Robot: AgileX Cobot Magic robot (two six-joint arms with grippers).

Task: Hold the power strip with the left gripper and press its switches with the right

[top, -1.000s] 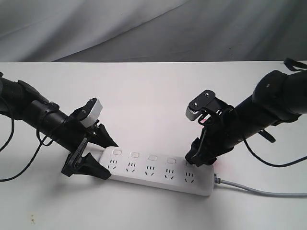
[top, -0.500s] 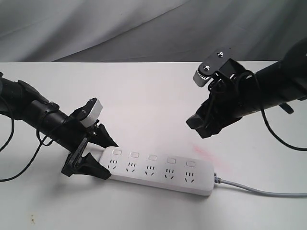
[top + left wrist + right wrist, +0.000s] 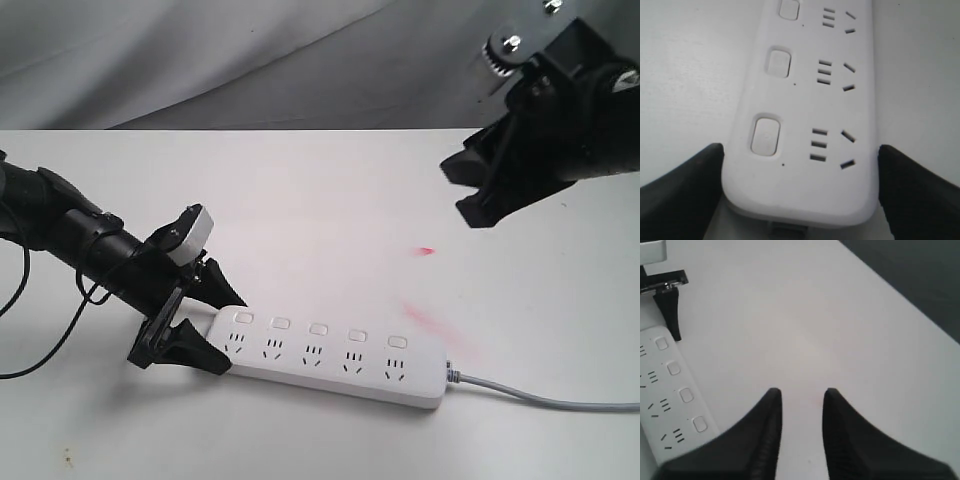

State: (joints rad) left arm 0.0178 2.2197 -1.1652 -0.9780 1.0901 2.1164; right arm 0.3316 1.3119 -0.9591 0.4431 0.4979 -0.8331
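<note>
Clamps power strip (image 3: pixel 300 368) left end in left claw (image 3: pixel 222 335), bracing for presses; holds right claw (image 3: pixel 458 192) aloft, slightly parted, empty.

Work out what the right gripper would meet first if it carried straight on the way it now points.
The right gripper would probably meet bare table first, beside the power strip, not on it. Depth is unclear.

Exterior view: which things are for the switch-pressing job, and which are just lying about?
For the job: power strip, switches, left gripper clamping the strip's end, right gripper.
Just there: red marks on the table, grey cloth behind.
</note>
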